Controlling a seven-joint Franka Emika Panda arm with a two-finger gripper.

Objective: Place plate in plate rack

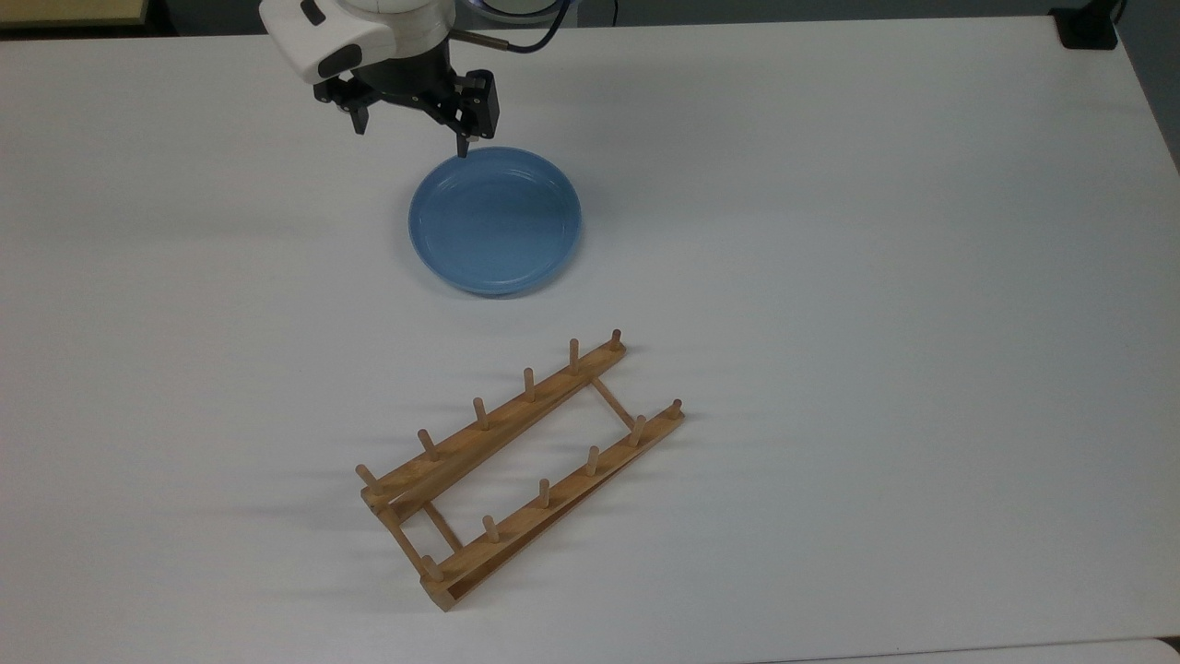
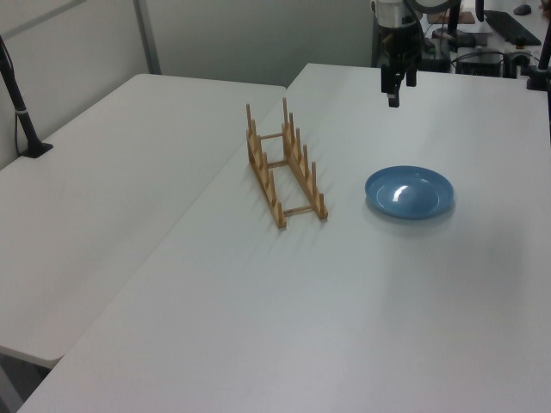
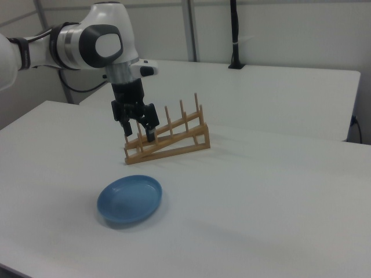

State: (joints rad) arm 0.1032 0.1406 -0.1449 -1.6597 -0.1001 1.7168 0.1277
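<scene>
In the top view, the light-brown wooden plate rack [image 1: 521,466] with upright pegs lies lower centre; the round, shallow light-blue plate [image 1: 495,221] rests flat on the white table [image 1: 876,277] at upper centre; beyond it, the black two-finger gripper [image 1: 410,129] hovers open, empty. Risk: fingers meeting the low rim may skid or tip the glossy plate.

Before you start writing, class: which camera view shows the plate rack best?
The top view: the plate rack lies open from above, with both rails, crossbars and all twelve pegs separate. The left view shows it end-on, its pegs bunched together. The right view shows it side-on, partly behind the gripper.
</scene>
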